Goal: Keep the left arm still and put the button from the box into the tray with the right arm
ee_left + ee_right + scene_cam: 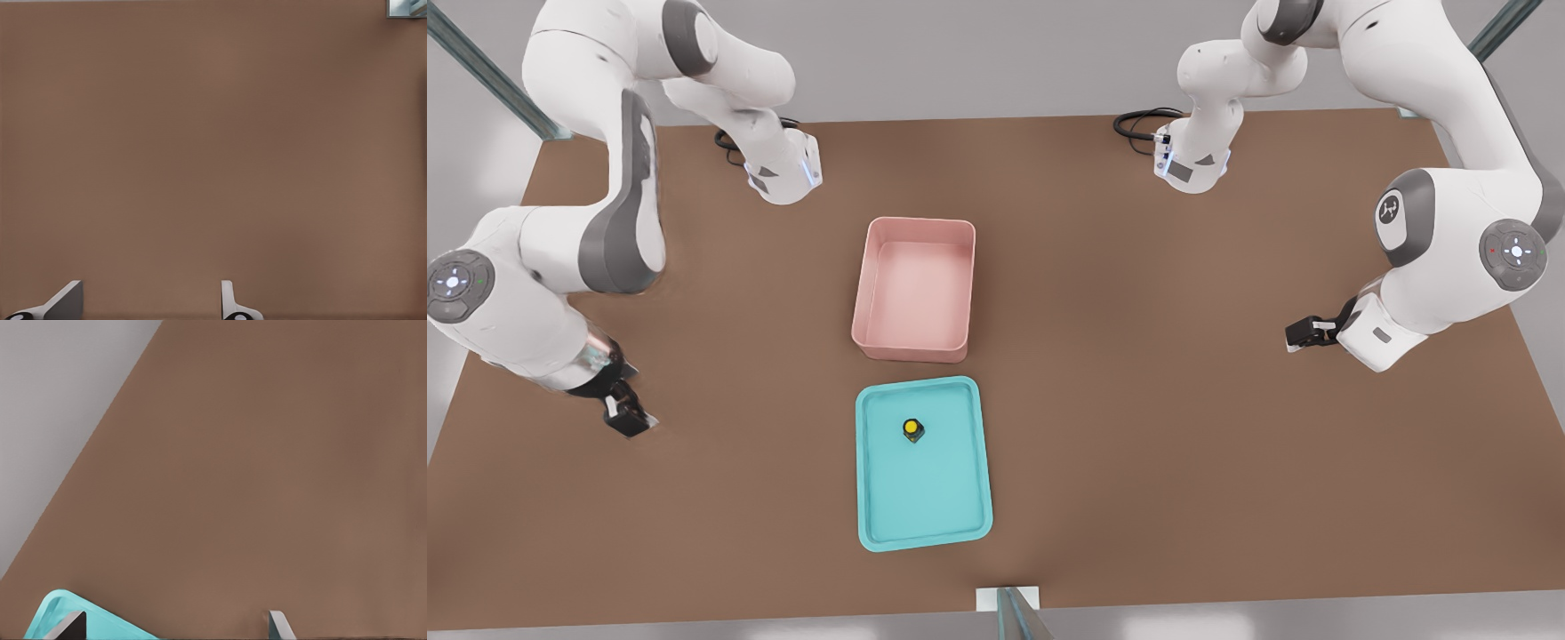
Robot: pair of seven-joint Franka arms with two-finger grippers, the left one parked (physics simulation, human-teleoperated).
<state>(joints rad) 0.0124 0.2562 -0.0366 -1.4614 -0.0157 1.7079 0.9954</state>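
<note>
The yellow-capped button (911, 429) stands upright on its black base in the turquoise tray (927, 502), in the tray's half nearer the box. Just behind the tray, the pink box (912, 343) shows nothing inside. My gripper (630, 418) hangs over bare table at the front view's left, well away from the tray, open and holding nothing. In the right wrist view its two fingertips (72, 628) stand wide apart, my gripper (177, 633) frames bare table, and one corner of the tray (57, 607) shows.
The brown table (1183, 462) ends close to my gripper at the front view's left. The parked arm's gripper (1307, 333) sits at the front view's right. Black cables (1138, 120) lie by the arm bases at the back. A metal post (1014, 613) stands at the front edge.
</note>
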